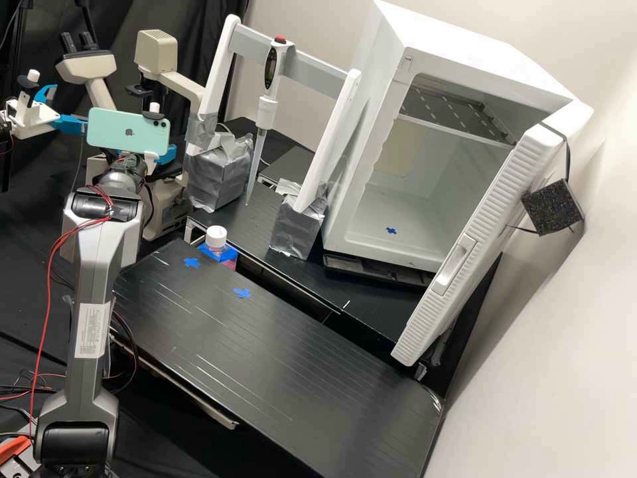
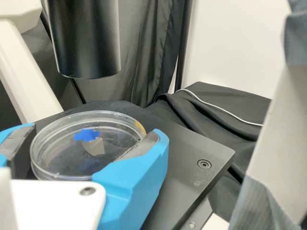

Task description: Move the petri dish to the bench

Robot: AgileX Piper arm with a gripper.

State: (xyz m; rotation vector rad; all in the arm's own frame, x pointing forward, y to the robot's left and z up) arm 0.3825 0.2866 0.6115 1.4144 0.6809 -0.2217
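Observation:
In the high view my gripper (image 1: 164, 155) is at the microscope on the left, partly hidden behind the phone on the wrist. The wrist view has the gripper (image 2: 88, 148) shut on the clear, round petri dish (image 2: 60, 167), a blue finger pad against each side of its wall. The dish is at the dark stage plate (image 2: 180, 167), below the black objective; I cannot tell whether it touches the plate. A blue cross mark (image 2: 87, 135) shows through the dish. On the black bench (image 1: 265, 352) lie two blue tape marks.
A bottle with a white cap (image 1: 215, 239) stands at the bench's back edge. Behind it are a pipette (image 1: 267, 109) on a white frame with taped feet and an open white incubator (image 1: 424, 199). A second arm (image 1: 26, 116) is at the far left.

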